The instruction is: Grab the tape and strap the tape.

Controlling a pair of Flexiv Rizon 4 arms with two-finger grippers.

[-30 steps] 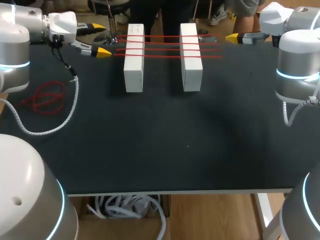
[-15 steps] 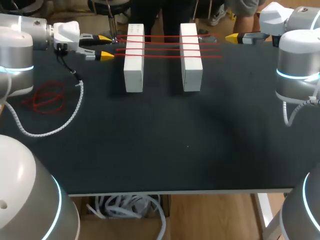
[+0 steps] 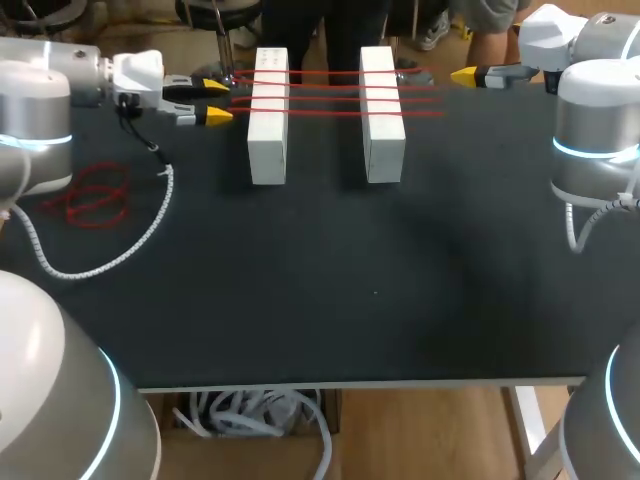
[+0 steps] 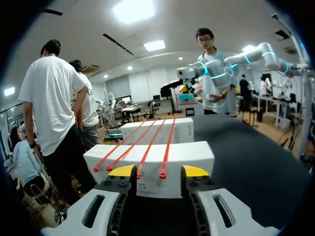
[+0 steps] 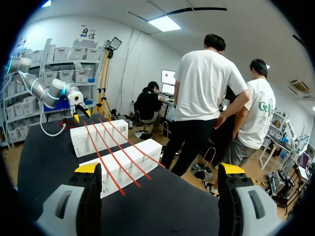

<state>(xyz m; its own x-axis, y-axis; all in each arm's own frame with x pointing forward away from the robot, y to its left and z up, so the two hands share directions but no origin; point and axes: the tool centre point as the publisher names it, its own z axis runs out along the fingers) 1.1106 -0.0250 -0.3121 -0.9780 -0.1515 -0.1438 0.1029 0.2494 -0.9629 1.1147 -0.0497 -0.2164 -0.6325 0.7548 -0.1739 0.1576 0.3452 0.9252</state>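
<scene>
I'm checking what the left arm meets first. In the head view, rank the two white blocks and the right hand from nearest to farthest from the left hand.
1. Left white block: right beside the left hand, toward the table's middle.
2. Right white block: beyond the first block, across the gap.
3. Right hand: farthest, at the table's far right.

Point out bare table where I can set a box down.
Bare: the near half of the table, in front of the blocks, and the stretch right of them. Crowded: the straps across the blocks, the left gripper beside them, the red tangle and cable at left.
</scene>
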